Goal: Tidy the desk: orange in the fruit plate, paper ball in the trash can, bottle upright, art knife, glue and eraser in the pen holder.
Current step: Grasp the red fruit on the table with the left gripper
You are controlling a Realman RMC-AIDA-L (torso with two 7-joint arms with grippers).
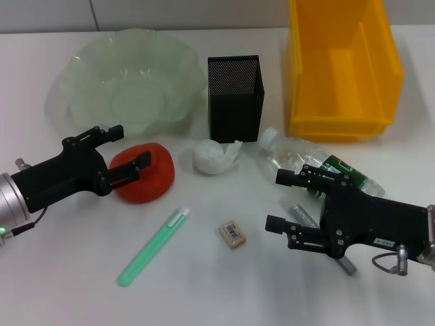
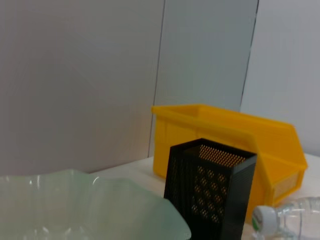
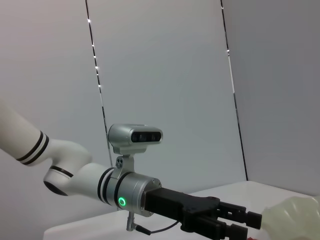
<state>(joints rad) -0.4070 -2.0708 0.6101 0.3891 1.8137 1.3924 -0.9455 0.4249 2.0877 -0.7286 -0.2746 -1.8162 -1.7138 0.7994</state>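
Close to the orange (image 1: pixel 144 173), the left end effector (image 1: pixel 130 151) is released; the fruit looks firm, best gripped across its widest middle.

A red-orange orange (image 1: pixel 144 174), pale green translucent fruit plate (image 1: pixel 88 71), white paper ball (image 1: pixel 213 156), bright yellow trash can (image 1: pixel 340 68), and black mesh pen holder (image 1: pixel 234 98). The beige eraser (image 1: pixel 232 234) bears a barcode-like label; the clear bottle (image 1: pixel 309 163) has a white cap and dark green label.
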